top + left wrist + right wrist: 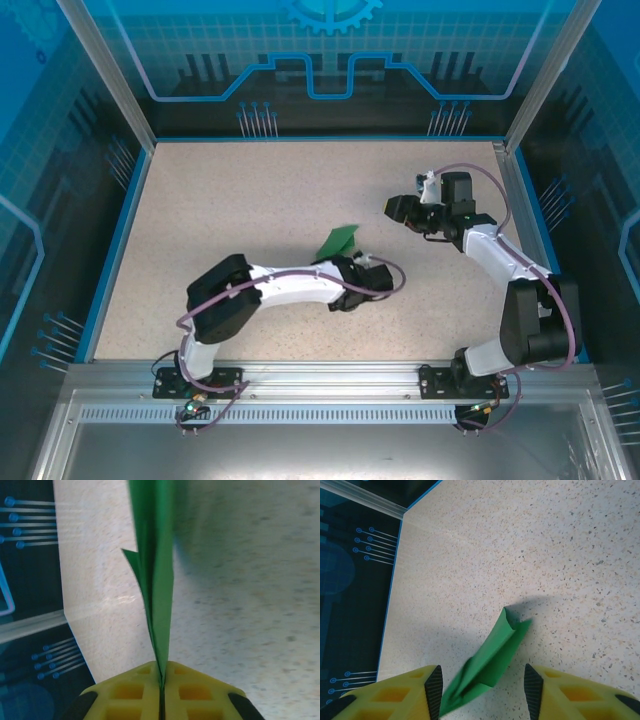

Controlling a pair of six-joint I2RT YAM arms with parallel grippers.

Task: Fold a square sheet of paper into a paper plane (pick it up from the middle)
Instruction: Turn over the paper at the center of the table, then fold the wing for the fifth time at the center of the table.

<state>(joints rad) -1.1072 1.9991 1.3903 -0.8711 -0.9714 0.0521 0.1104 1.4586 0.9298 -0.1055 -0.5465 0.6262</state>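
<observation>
The paper (pixel 337 241) was not a flat square at this stage: it stood as a narrow, creased green wedge near the middle of the tabletop (pixel 250 190). The left gripper (pixel 162 680) was closed tight on one end of it. In the left wrist view the yellow fingers (pixel 195 692) met with only the folded layers between them, and the wedge ran straight away from the gripper, with one flap curling out to one side. The paper appeared to be held clear of the tabletop, since it cast a shadow on the surface below, but contact at its far tip could not be ruled out. The right gripper (pixel 483 685) stood just beside the paper on the far right side with its jaws apart. In the right wrist view the wedge lay beyond the black pads (pixel 532 687), and nothing was clamped there. Judged from these views, the main lengthwise folds were already made and the sheet was most of the way to a plane. The layers were loose and partly sprung open at the far end, so the creases probably needed pressing. Whether the nose folds were complete could not be told. The steps left appeared to be a final fold or wing spread with the free gripper, followed by setting the plane down.
</observation>
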